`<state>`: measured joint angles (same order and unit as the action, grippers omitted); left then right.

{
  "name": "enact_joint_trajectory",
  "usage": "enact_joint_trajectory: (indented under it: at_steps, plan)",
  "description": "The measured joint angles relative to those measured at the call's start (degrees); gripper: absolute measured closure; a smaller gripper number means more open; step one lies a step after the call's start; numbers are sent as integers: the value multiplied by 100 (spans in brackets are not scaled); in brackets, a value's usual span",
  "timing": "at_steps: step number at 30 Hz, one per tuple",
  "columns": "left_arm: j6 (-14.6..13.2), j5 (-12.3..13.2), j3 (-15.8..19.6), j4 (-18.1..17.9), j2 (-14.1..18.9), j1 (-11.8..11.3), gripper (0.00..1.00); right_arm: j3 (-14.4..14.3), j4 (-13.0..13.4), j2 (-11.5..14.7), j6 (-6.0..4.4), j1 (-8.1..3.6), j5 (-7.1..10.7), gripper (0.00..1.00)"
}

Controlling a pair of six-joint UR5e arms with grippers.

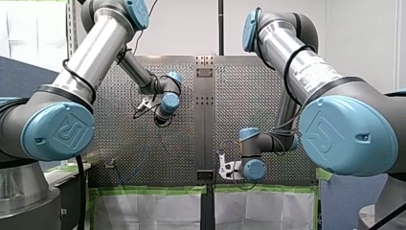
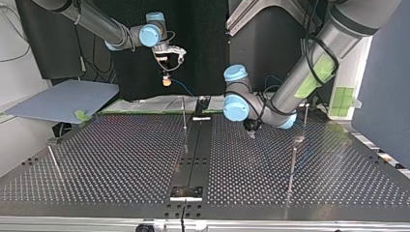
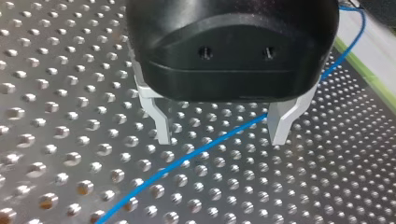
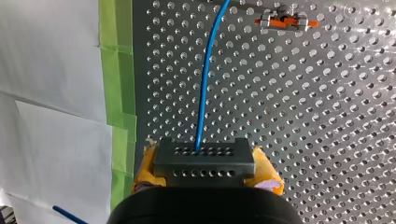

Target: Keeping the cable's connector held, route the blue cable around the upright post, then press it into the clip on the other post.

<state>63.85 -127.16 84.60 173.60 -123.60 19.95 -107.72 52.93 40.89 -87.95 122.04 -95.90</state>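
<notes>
My right gripper (image 4: 204, 173) is shut, its yellow pads (image 4: 145, 164) clamping a dark perforated connector (image 4: 204, 161). The blue cable (image 4: 205, 84) leaves the connector and runs ahead over the table. In the top view this gripper (image 2: 167, 79) hangs high at the back left, with the cable (image 2: 182, 87) trailing down from it. My left gripper (image 3: 222, 135), black with metal fingers (image 3: 161, 126), is open and low over the plate. The cable (image 3: 187, 161) passes between its fingers, untouched. An orange clip (image 4: 285, 21) sits on a post ahead of the connector.
Thin upright posts stand on the perforated table (image 2: 121, 169): one near the middle back (image 2: 183, 113), one at the top view's right (image 2: 292, 164), one at the left (image 2: 53, 162). A dark centre rail (image 2: 196, 154) splits the plate. Green tape (image 4: 116, 70) and white paper edge the table.
</notes>
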Motion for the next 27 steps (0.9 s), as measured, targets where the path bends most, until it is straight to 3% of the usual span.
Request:
enact_joint_trajectory:
  at_steps: [14,27]
  plan:
    - [-143,-293,-1,148,-371,128,1,0,10,-4,-5,5,0,100]
    - [-180,-327,-3,288,-656,264,1,0,-2,0,5,4,0,100]
